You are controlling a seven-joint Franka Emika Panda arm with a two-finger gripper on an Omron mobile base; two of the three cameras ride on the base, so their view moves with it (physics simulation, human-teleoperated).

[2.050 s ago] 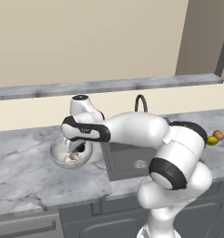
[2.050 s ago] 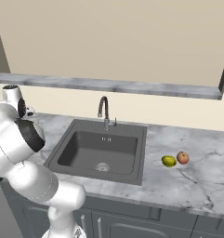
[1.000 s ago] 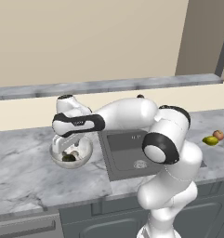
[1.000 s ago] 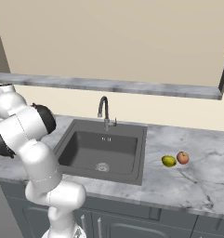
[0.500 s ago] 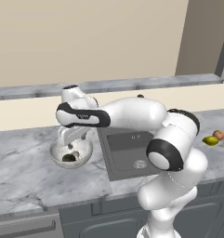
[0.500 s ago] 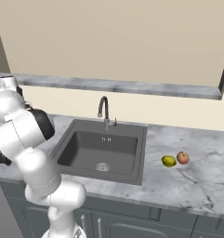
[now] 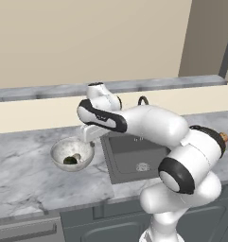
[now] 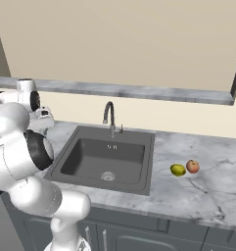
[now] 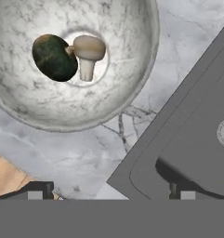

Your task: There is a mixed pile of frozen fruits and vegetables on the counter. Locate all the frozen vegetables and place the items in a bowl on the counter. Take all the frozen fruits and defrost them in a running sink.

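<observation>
The speckled bowl [image 9: 132, 88] holds both frozen vegetables: the dark green lump [image 9: 54, 57] and the tan mushroom [image 9: 88, 50], lying side by side and touching. From the left base view the bowl [image 7: 58, 150] sits on the counter [image 7: 21, 175] left of the sink [image 7: 127, 158]. My gripper [image 9: 108, 190] hovers open and empty above the counter strip between bowl and sink; its hand [image 7: 89, 133] stands just right of the bowl's rim. The frozen fruits, a yellow-green one [image 8: 177, 169] and a reddish one [image 8: 192, 166], lie together on the counter right of the sink [image 8: 107, 159].
A gooseneck faucet [image 8: 108, 115] stands at the back of the sink, and no water shows running. The drain [image 8: 107, 176] sits in the basin floor. A ledge [image 8: 139, 91] runs along the wall above the counter. My own arm arches over the sink's left side.
The hand has lifted out of the bowl and drifted right toward the sink's edge. The dark green lump stays in the bowl beside the mushroom.
</observation>
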